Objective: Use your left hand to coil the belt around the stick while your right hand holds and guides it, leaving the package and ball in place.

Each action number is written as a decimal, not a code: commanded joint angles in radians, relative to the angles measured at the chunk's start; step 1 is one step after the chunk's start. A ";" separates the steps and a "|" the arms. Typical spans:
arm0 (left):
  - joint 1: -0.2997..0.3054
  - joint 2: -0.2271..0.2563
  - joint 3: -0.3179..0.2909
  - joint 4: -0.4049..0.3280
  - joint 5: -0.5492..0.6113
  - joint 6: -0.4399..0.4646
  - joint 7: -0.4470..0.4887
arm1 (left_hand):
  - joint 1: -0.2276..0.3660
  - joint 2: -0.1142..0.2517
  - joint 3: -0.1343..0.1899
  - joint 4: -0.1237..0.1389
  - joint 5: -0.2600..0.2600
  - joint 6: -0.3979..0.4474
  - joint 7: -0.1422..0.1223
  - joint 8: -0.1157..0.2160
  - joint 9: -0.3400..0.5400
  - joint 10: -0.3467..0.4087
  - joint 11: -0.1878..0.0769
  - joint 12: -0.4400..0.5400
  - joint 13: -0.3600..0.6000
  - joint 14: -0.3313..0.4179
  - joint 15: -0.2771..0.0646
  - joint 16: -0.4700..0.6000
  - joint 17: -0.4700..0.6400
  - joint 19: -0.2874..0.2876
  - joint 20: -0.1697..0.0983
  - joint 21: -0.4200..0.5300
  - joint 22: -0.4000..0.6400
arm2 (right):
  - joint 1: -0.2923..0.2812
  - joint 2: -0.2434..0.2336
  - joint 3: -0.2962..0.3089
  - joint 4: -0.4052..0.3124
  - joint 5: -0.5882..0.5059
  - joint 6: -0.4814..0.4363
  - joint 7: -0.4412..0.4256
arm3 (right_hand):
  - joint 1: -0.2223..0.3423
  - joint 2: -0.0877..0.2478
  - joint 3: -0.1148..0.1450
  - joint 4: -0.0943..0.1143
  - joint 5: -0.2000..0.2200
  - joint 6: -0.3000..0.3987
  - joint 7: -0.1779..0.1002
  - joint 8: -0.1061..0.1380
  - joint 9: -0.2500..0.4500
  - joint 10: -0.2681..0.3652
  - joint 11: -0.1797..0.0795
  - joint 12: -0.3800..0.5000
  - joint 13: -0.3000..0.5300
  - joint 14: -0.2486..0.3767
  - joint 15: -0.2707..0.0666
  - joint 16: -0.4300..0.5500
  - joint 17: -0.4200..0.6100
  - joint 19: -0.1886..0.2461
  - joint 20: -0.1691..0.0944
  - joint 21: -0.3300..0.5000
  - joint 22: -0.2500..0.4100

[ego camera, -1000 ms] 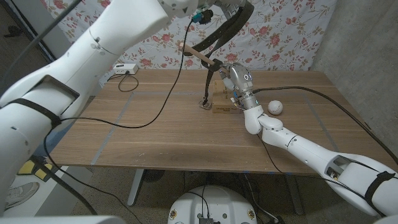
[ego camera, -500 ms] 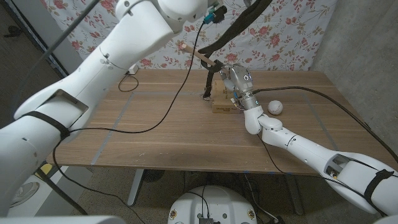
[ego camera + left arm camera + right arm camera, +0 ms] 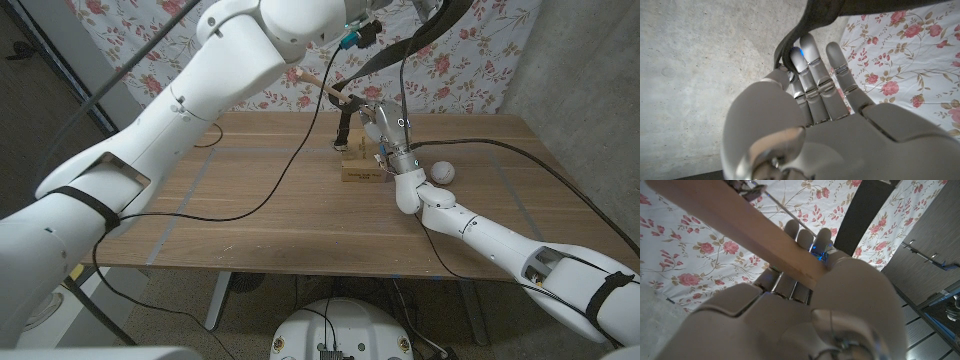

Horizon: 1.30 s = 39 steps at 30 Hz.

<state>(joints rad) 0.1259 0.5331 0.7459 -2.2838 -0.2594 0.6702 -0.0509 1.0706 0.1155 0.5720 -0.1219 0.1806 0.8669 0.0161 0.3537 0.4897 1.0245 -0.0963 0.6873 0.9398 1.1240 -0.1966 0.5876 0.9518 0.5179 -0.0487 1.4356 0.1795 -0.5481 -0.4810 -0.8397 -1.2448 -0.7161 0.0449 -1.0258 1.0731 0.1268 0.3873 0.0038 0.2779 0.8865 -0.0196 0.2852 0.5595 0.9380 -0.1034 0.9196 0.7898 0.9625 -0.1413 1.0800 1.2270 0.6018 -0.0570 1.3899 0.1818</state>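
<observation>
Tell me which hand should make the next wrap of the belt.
Left. The left hand already grips the belt raised above the stick, while the right hand holds the stick.

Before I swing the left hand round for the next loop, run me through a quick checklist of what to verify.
1. Right hand holding the stick: ok, fingers wrapped round it in the right wrist view.
2. Left hand gripping the belt: ok, strap pinched at the fingertips.
3. Belt looped on the stick: ok, it drapes over the stick and its end hangs toward the table.
4. Package undisturbed: ok, on the table under the right hand.
5. Ball undisturbed: ok, beside the right forearm.
6. Belt slack enough: cannot tell.
</observation>
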 commanded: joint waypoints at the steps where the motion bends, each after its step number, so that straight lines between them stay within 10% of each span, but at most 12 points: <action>1: 0.089 0.057 -0.030 -0.043 -0.066 0.015 -0.041 | 0.047 0.052 0.015 -0.015 0.004 0.084 0.075 -0.005 0.069 0.019 -0.009 -0.005 0.003 0.018 -0.018 -0.002 0.002 0.008 -0.002 0.009 0.001 | -0.010 0.019 0.038 -0.003 0.035 -0.062 -0.045 | 0.002 0.007 0.004 0.008 0.010 0.092 -0.009 0.004 0.004 0.007 0.000 -0.004 0.003 0.001 -0.077 0.007 0.001 -0.002 -0.137 0.000 0.001; 27: 0.351 0.198 -0.158 -0.085 -0.200 0.026 0.060 | 0.049 0.051 0.015 -0.019 0.002 0.090 0.078 -0.021 0.080 0.022 -0.004 -0.017 0.011 0.018 -0.015 -0.001 0.005 0.011 -0.001 0.013 0.001 | -0.010 0.062 0.114 -0.019 0.100 -0.153 -0.091 | 0.004 0.007 0.003 0.006 0.009 0.094 -0.010 0.001 0.005 0.012 -0.001 -0.006 0.000 0.004 -0.077 0.008 0.001 0.000 -0.134 0.002 0.001; 39: 0.542 0.268 -0.249 -0.194 -0.125 -0.005 0.291 | 0.049 0.052 0.014 -0.019 0.003 0.091 0.078 -0.029 0.086 0.022 -0.002 -0.023 0.016 0.016 -0.014 -0.001 0.005 0.007 0.001 0.013 0.001 | 0.003 0.076 0.107 0.005 0.108 -0.185 -0.091 | 0.004 0.007 0.003 0.006 0.008 0.095 -0.007 0.000 0.007 0.014 0.000 -0.007 -0.002 0.004 -0.077 0.008 0.001 0.002 -0.134 0.004 0.001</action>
<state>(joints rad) 0.5055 0.7371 0.5680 -2.3863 -0.4469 0.6842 0.0666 1.0706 0.1155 0.5720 -0.1219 0.1793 0.8702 0.0200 0.3270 0.5341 1.0334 -0.0947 0.6653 0.9496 1.1329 -0.1962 0.5875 0.9550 0.5178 -0.0485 1.4434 0.1792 -0.5559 -0.4190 -0.7312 -1.2630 -0.6213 -0.1121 -1.1105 1.0738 0.1261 0.3890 0.0054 0.2816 0.8870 -0.0198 0.2780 0.5636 0.9402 -0.1055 0.9166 0.7871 0.9605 -0.1392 1.0803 1.2267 0.6019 -0.0570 1.3900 0.1818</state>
